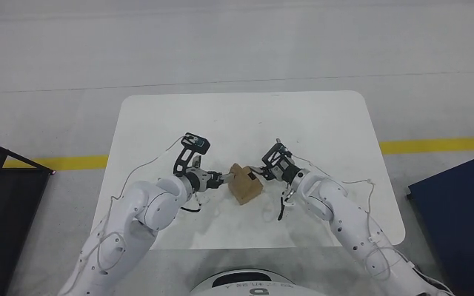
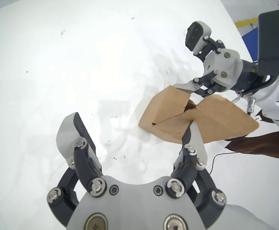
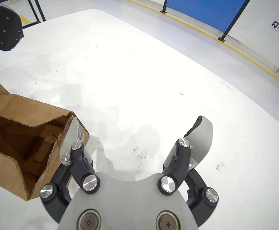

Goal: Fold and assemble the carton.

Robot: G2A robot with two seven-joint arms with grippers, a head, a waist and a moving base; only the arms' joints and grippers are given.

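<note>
A small brown carton (image 1: 245, 185) lies on its side near the middle of the white table (image 1: 296, 126), between my two grippers. My left gripper (image 2: 134, 132) is open; one fingertip (image 2: 191, 132) presses on the folded end flaps of the carton (image 2: 172, 111), while the other hangs over bare table. My right gripper (image 3: 137, 129) is open too. One of its fingers (image 3: 74, 130) rests against the side wall at the open end of the carton (image 3: 28, 122), whose dark inside shows. The top view has the left gripper (image 1: 218, 180) and the right gripper (image 1: 265, 172) on opposite sides of the carton.
Bare tabletop stretches beyond the carton toward the far edge (image 1: 244, 96). A thin black cable (image 1: 284, 207) hangs by the right arm. Blue panels on black stands (image 3: 207, 13) and a yellow floor line (image 1: 429, 145) lie off the table.
</note>
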